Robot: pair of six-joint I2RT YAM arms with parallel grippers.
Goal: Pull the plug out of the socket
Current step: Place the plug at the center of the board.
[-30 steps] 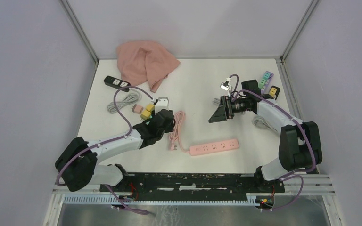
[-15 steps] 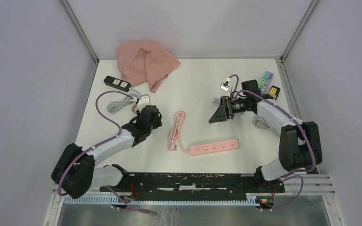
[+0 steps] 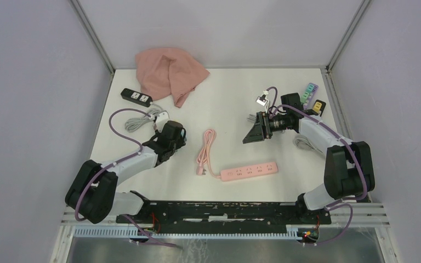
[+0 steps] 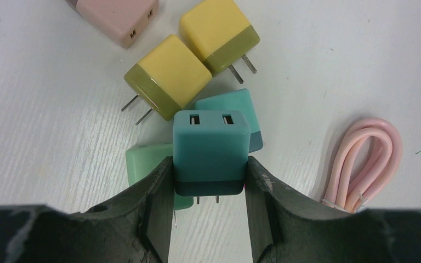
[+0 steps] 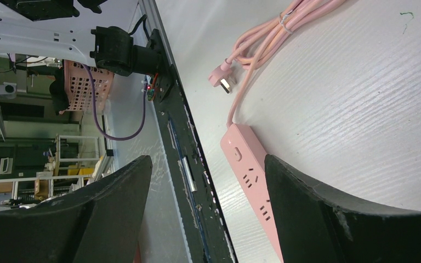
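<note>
Left hand [image 3: 167, 134] low over white table [image 3: 225, 104] near black power strip [image 3: 136, 97], pale grey walls [image 3: 33, 109] around, left wrist: gripping dark teal cube plug [image 4: 211, 150], prongs bare, yellow cube plugs [image 4: 167, 76] beside, right wrist: right hand [image 5: 208, 186] wide, pink power strip [image 5: 249, 178] below

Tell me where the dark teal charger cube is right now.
In the left wrist view, the dark teal charger cube sits mid-frame, clamped in the left gripper. It is just below the two yellow chargers, with the pink cable toward the frame's right edge.
</note>
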